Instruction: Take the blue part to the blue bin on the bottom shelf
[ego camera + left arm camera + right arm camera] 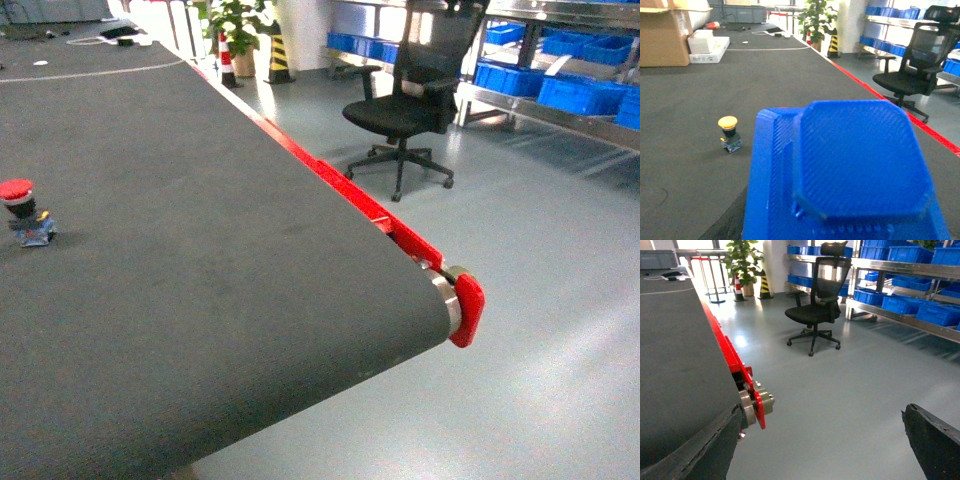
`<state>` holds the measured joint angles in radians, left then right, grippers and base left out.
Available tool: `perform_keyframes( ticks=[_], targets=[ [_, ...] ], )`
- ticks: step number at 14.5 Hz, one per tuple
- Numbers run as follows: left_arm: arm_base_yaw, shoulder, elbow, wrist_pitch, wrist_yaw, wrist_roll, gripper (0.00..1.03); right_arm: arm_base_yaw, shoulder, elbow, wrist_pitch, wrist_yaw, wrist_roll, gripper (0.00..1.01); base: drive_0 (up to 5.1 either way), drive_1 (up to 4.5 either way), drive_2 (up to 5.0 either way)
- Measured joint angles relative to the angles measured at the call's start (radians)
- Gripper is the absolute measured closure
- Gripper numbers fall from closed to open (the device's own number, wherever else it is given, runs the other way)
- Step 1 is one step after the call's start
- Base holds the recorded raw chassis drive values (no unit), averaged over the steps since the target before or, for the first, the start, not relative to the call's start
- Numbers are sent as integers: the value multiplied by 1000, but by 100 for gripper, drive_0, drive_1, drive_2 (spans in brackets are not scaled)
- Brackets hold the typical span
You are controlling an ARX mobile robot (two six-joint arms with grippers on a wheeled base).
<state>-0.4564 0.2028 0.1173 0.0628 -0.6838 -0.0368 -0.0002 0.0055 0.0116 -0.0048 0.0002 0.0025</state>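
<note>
Blue plastic part (855, 170) fills the near foreground of the left wrist view, over the dark conveyor belt (200, 280); the left jaws are hidden, so their state cannot be told. Right gripper fingers (935, 442) stand wide apart beyond the belt's end. Farther, blue bins (580, 92) sit on a steel rack.

The right end effector (820, 450) has its dark fingers (932, 442) spread wide apart.

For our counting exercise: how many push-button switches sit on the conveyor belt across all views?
2. A red-capped button stands at the belt's far left edge in the head view; a yellow-capped button stands left of the blue part in the left wrist view. Others may be hidden behind the part.
</note>
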Motion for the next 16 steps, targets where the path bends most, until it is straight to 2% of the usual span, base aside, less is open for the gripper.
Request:
perform_keyframes(
  ticks=[16],
  targets=[
    [0,0,0,0,0,0,60,0,0,0,0,0,0,3,-160,-160,-160]
  ],
)
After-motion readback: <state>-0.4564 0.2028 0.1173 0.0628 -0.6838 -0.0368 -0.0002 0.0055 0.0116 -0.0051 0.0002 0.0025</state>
